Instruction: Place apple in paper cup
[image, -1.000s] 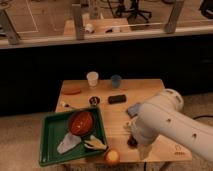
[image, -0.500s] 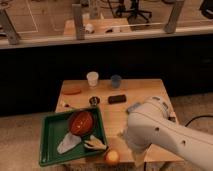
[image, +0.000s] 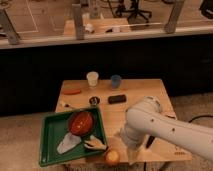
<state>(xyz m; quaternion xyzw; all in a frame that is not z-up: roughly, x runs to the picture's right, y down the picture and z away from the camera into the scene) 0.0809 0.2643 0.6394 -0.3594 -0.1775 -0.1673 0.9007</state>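
Observation:
The apple (image: 112, 157), small, yellow with an orange blush, lies at the table's front edge, just right of the green tray (image: 49, 131). The white paper cup (image: 92, 79) stands upright at the back of the table, left of a blue-grey cup (image: 116, 81). My gripper (image: 131, 151) is at the end of the bulky white arm (image: 155, 125), low over the table's front and just right of the apple. The arm hides much of it.
The tray holds a red-orange bowl (image: 81, 122), a white crumpled item (image: 67, 144) and a pale object (image: 95, 144). A black flat object (image: 117, 99), a small dark round thing (image: 94, 101) and an orange item (image: 71, 92) lie mid-table. A glass barrier stands behind.
My arm has swung left and down toward the table's front, bringing the gripper close beside the apple. The apple and the cups have not moved.

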